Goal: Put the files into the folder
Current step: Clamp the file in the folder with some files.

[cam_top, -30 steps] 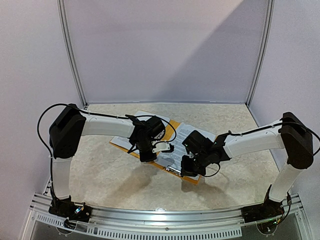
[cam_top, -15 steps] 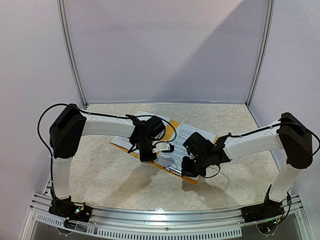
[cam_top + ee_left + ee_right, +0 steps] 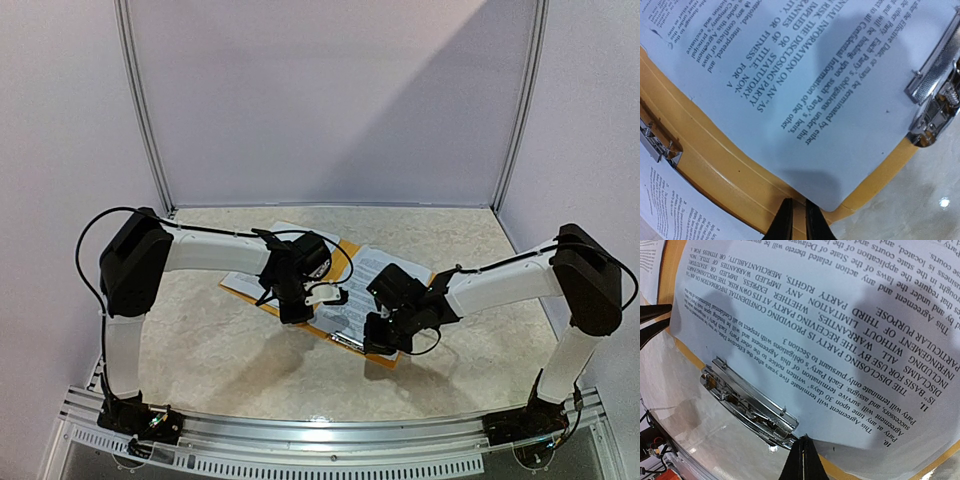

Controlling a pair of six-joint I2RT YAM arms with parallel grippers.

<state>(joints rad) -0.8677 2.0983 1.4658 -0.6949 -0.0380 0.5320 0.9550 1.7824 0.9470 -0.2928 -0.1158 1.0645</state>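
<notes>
little is changed over the last second: the right gripper, jaws shut on nothing, is moved slightly down and set at the metal clip. the left gripper is kept at the folder edge, jaws nearly together; a hold cannot be told. the files are laid on the open folder, an edge at the clip, so clamping is judged pending.

The folder, orange-yellow plastic, lies open and flat near the middle of the table. It is askew to the table's edges, with one corner toward the near edge. White files printed with small black text lie on both halves, and the ridged spine is bare between them. A metal clip sits at the near edge of the right-hand sheet; a second one is beside the left-hand sheet.
</notes>
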